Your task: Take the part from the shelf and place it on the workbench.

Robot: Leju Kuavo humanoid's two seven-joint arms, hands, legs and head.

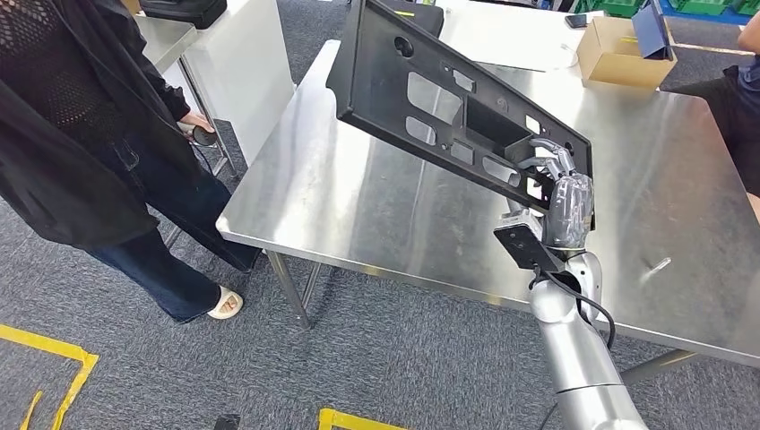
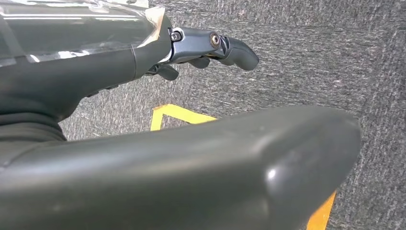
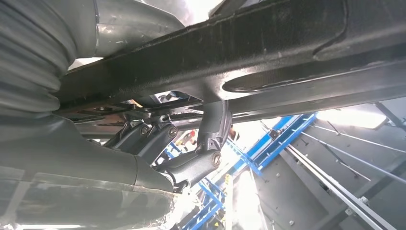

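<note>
Over the grey carpet [image 2: 297,57] hangs the left hand [image 2: 210,48], fingers open, nothing in them. Head view: person [image 1: 81,134] at left, steel workbench [image 1: 358,197], black part [image 1: 448,98] tilted above it, right hand [image 1: 551,184] gripping its lower end. R wrist view: fingers [image 3: 213,129] hooked under part's edge.

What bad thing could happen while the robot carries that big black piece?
The right hand grips the long black part only at one end, so it might tip or slip. Its far end hangs tilted above the steel workbench and could bang down. A person stands close by the workbench's edge.
</note>
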